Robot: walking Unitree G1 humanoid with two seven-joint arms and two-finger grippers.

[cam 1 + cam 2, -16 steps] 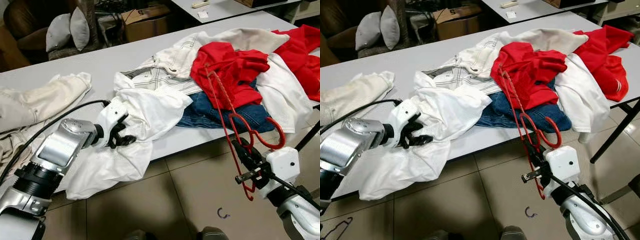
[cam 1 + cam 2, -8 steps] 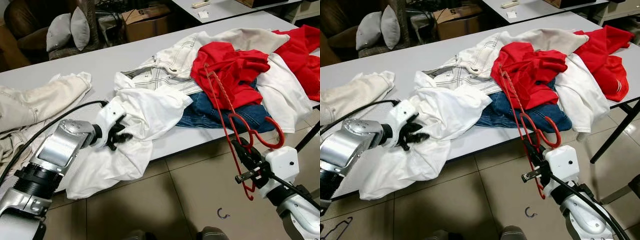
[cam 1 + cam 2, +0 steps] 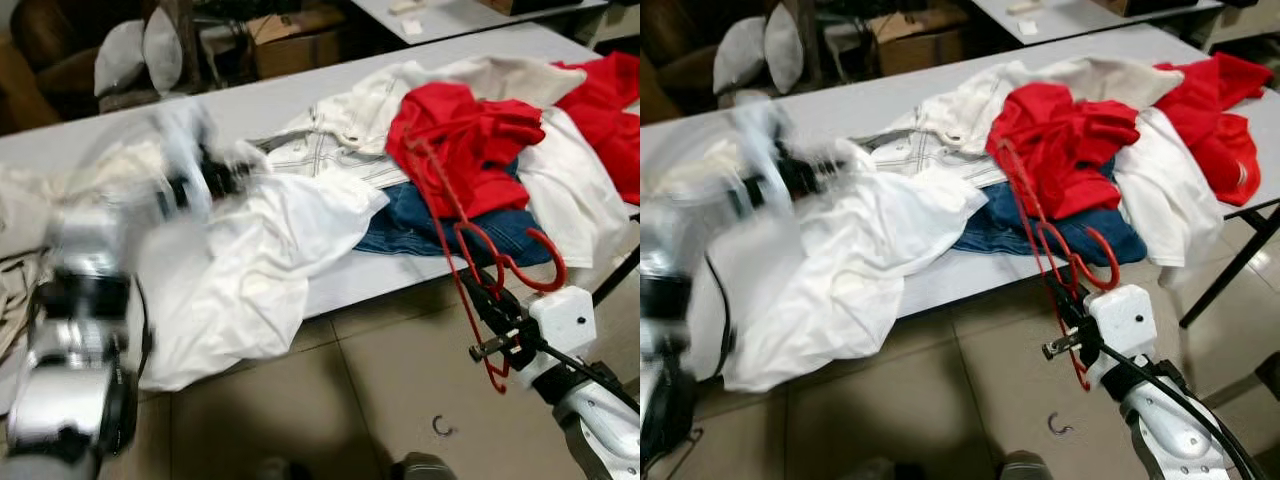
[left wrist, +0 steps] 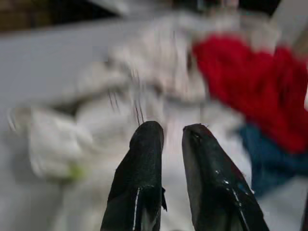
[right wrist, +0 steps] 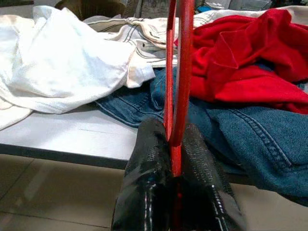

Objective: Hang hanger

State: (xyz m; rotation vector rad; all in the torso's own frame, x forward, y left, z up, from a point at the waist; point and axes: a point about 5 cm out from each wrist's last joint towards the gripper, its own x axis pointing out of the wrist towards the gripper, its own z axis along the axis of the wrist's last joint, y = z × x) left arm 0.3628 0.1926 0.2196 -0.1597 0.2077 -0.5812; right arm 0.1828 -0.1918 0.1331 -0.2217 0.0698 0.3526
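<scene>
A red wire clothes hanger (image 3: 470,250) is pinched between the black fingers (image 5: 149,168) of the right gripper (image 3: 497,310), down at the near right, just off the near edge of the long grey table (image 3: 330,100). The hanger is held tilted, its top leaning over the heap of clothes while its curved hook (image 3: 540,265) juts out to the right above the gripper's white housing (image 3: 562,322).

Under the hanger a pair of crumpled blue jeans (image 3: 420,225) is seen, with a bright red garment (image 3: 465,140) bunched on top of it and a cream jacket with dark stitching (image 3: 340,135) spread behind.

The left gripper (image 4: 168,159) is caught in heavy blur at the far left of the table, raised over a loose white shirt (image 3: 260,270) that drapes off the near edge. Its two fingers are shown pressed close with only a narrow gap, and nothing is seen gripped between them.

On the tiled floor (image 3: 330,410) below, a small dark metal hook (image 3: 441,427) lies by itself. Two grey cushions (image 3: 140,55) are propped in the far left background.
</scene>
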